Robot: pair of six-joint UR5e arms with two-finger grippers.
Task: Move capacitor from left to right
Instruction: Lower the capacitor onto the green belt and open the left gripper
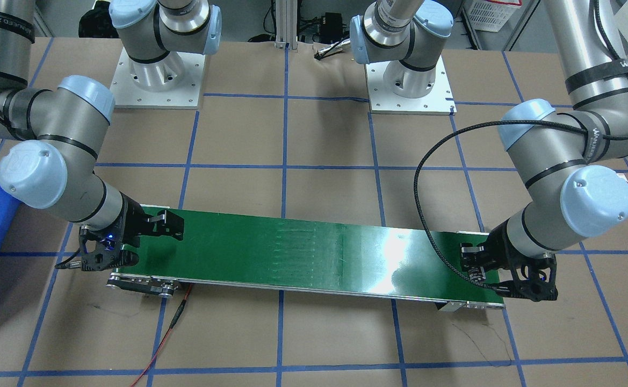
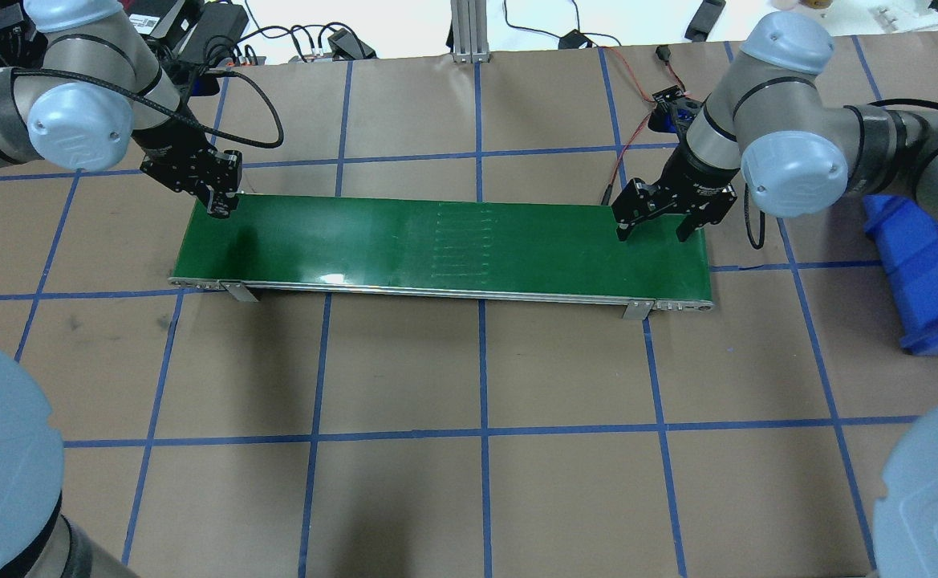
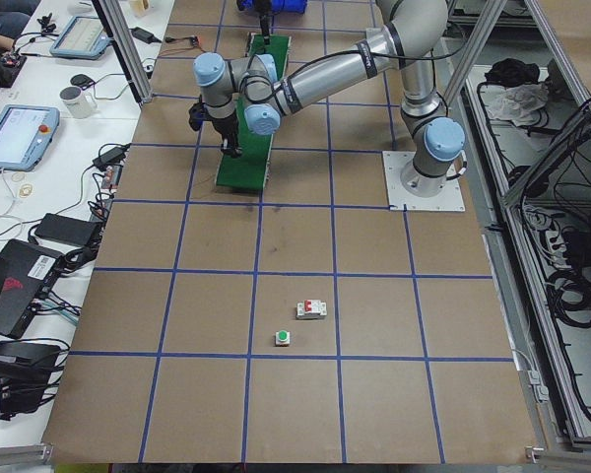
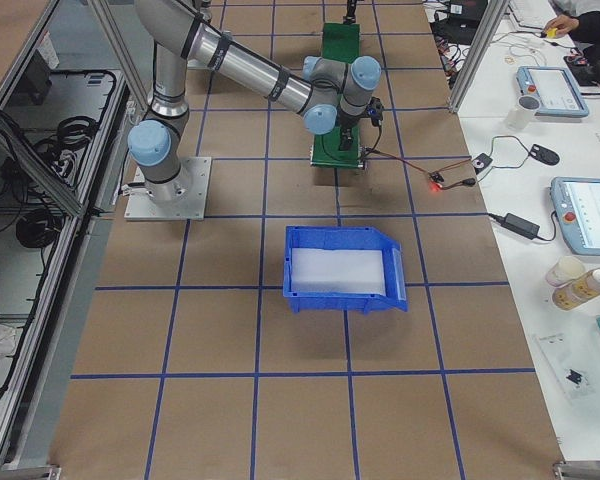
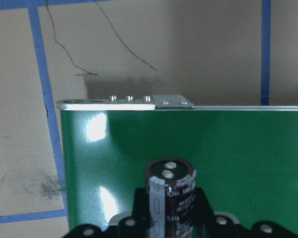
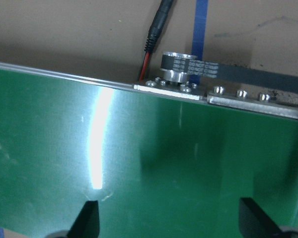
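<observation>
The capacitor (image 5: 171, 191), dark purple with a silvery stripe and two silvery terminals on top, is held upright between the fingers of my left gripper (image 2: 220, 205). That gripper hangs over the left end of the green conveyor belt (image 2: 436, 241), near its far edge. In the front-facing view the left gripper (image 1: 468, 258) is at the belt's right end. My right gripper (image 2: 653, 229) is open and empty over the belt's right end. Its fingertips (image 6: 89, 220) stand wide apart above the belt. The capacitor shows clearly only in the left wrist view.
A blue bin (image 2: 926, 273) stands right of the belt. A red cable (image 1: 168, 333) runs from the belt's motor end. A white circuit breaker (image 3: 311, 309) and a small green-and-white piece (image 3: 283, 338) lie on the table far to the left.
</observation>
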